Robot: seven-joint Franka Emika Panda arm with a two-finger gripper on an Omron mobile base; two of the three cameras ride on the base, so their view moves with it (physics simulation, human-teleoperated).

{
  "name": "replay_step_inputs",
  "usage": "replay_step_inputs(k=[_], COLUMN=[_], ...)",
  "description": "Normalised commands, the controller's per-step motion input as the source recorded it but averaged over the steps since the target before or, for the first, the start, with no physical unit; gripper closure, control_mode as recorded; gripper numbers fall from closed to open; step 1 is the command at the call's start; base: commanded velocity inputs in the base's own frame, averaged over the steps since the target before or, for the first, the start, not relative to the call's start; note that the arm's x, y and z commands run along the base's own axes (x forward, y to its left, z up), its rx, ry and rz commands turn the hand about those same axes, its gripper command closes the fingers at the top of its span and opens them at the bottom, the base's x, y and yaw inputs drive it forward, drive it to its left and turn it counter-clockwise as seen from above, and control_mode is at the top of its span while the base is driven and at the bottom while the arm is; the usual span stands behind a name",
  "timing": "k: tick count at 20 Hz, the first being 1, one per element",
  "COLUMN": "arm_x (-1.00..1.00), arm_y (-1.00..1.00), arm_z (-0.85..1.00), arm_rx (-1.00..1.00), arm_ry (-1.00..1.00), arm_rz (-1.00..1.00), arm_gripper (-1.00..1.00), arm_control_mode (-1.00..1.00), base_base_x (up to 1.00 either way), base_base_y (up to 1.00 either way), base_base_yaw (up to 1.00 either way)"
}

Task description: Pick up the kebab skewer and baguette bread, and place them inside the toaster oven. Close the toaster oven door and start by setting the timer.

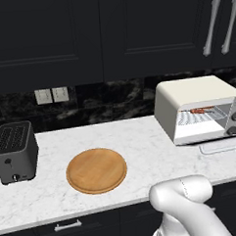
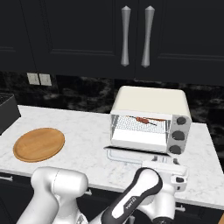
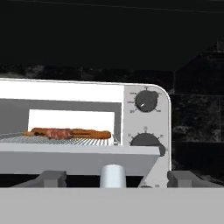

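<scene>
One toaster oven [image 2: 148, 124] stands on the white marble bench [image 1: 141, 143], at about 3 o'clock of the left base view and near the centre of the right base view. It is a boxy cream-white unit with three dark knobs [image 2: 178, 135] stacked down its right face. Its one door [image 2: 127, 155], a glass panel in a white frame, hangs open and lies almost flat in front of the oven mouth. On the single wire rack [image 3: 57, 139] inside lie one kebab skewer [image 3: 54, 132], thin with reddish-brown chunks bunched along it, and one baguette bread [image 3: 89, 134], a smooth orange-brown loaf; in the hand view they lie side by side along the rack, so close that their contact cannot be judged. One round wooden board [image 1: 96, 170] sits on the bench at 8 o'clock of the oven in the left base view, well apart from it, and one dark grey slot toaster [image 1: 15, 151] stands at the far 9 o'clock side. The tool [image 3: 117, 176] hovers low in front of the open door, its two dark fingertips [image 3: 51, 177] set wide apart and holding nothing.
</scene>
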Motion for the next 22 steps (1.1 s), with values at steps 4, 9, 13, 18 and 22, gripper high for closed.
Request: replay_step_inputs(k=[4,9,13,18,22], arm_x=[0.14,0.49,0.79,0.84,0.72], arm_y=[0.5,0.65,0.71,0.76,0.83], arm_z=[0.58,0.24,0.1,0.07,0.07], arm_rx=[0.0,-0.01,-0.02,-0.03,-0.05], arm_ry=[-0.16,-0.02,0.02,0.06,0.04], arm_rz=[0.0,0.0,0.0,0.0,0.0], arm_gripper=[-1.0,-1.0,-1.0,-1.0,-1.0], arm_control_mode=[-1.0,-1.0,-1.0,-1.0,-1.0], base_base_x=[0.0,0.0,0.0,0.0,0.0], base_base_y=[0.0,0.0,0.0,0.0,0.0], base_base_yaw=[0.0,0.0,0.0,0.0,0.0])
